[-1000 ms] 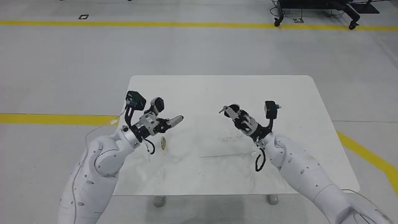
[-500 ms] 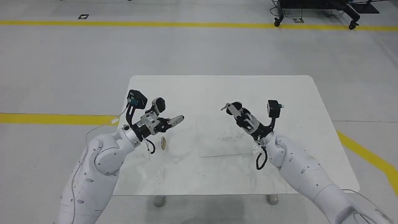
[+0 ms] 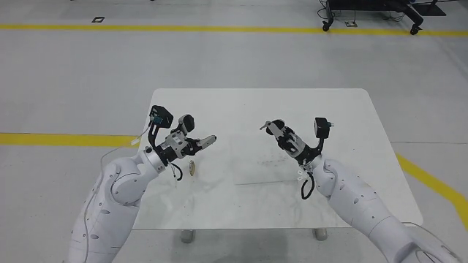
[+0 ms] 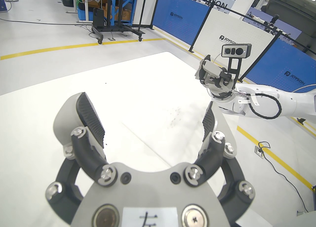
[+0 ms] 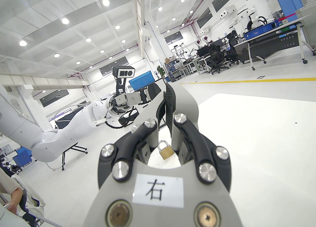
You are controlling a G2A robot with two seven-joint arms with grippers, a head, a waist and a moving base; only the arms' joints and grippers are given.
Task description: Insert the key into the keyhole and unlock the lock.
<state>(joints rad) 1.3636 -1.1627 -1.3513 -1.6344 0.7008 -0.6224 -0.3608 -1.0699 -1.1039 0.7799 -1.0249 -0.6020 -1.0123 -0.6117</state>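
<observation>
**Lock lies free; left fingers spread near it**

The left fingers stand wide apart with nothing between them. Their black pads are finely ribbed and set on grey metal links. They hover near the lock, a little farther in over the table. The right fingers are pressed together, pad to pad. I cannot tell whether the key is pinched between them: anything at their tips is too small to make out. They hang well apart from the lock, across the table from it.

The lock is a small padlock with a squarish brass-coloured body and a silvery arched shackle. It lies untouched on the white, smooth table, whose near edge is not far from it. The keyhole cannot be seen.

It should handle as a rigid, compact piece, fairly heavy for its bulk, with slick metal faces. On this smooth top it would likely slide or swivel under a key's push, so it needs holding. The best grip looks to be across the body's two flat faces, where the ribbed pads can bite. That leaves the shackle and the keyhole end uncovered.
</observation>
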